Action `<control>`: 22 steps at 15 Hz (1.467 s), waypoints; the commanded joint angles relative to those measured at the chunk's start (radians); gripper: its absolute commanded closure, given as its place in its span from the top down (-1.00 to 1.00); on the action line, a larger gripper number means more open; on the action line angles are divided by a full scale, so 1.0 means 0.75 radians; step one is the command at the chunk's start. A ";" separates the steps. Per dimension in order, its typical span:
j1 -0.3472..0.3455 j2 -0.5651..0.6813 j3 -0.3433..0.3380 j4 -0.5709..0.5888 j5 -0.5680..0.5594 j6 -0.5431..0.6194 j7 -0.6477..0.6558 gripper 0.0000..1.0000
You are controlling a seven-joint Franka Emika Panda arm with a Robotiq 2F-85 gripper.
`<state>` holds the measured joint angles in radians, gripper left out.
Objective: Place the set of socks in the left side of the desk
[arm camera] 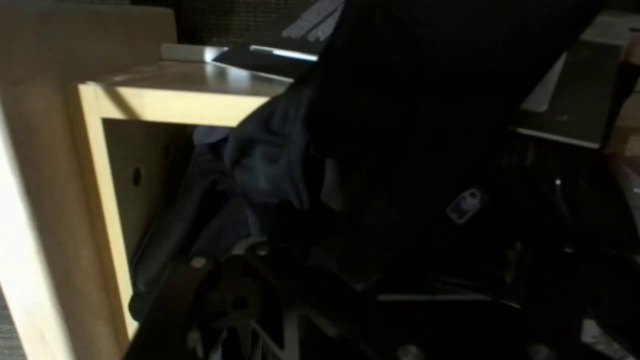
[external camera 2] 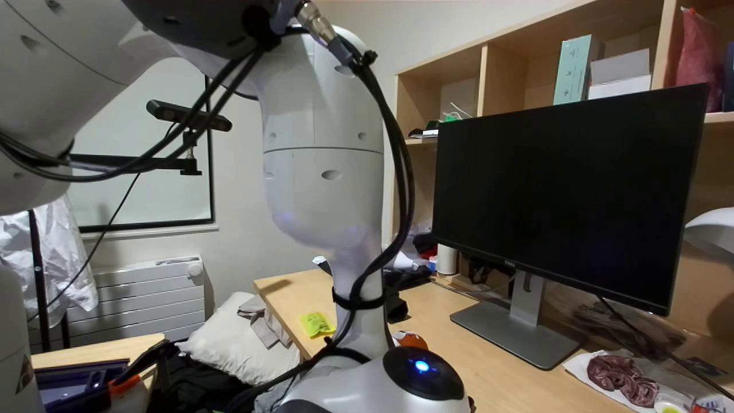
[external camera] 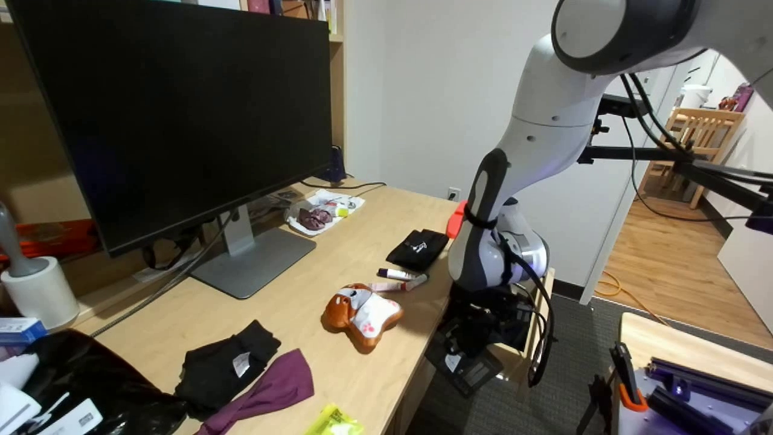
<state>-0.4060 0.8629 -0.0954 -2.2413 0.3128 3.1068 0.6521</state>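
Seen in an exterior view, on the near side of the toy (external camera: 365, 315) lie a yellow packet (external camera: 334, 421), a purple cloth (external camera: 275, 386) and, beside the cloth, a black bundle (external camera: 217, 365) with a white label, all on the desk (external camera: 343, 377). Just past the toy are markers (external camera: 395, 275), then a black pouch (external camera: 418, 249) with a white logo. Beyond the toy and off the desk's edge, the arm (external camera: 513, 175) reaches down to the pulled-out drawer (arm camera: 170, 106). The jaws are lost in shadow there; whether they are spread, pressed together or pinching anything, I cannot tell. In the wrist view, bluish fabric (arm camera: 270, 157) and a black thing (arm camera: 464, 205) with a white-outlined mark show by them. Whether the socks are this black thing or the black bundle on the toy's near side, I cannot tell. Well beyond the toy, a white paper (external camera: 355, 202) carries a maroon scrunchie (external camera: 313, 219), near the monitor (external camera: 193, 109).
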 commanded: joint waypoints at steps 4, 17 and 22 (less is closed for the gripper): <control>-0.107 0.049 0.086 0.058 0.113 0.049 -0.134 -0.10; -0.083 -0.338 0.018 -0.178 0.228 -0.200 -0.152 -0.84; -0.056 -0.532 -0.028 -0.257 0.254 -0.350 -0.176 -0.85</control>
<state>-0.4649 0.5654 -0.0956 -2.3751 0.4548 2.9051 0.5747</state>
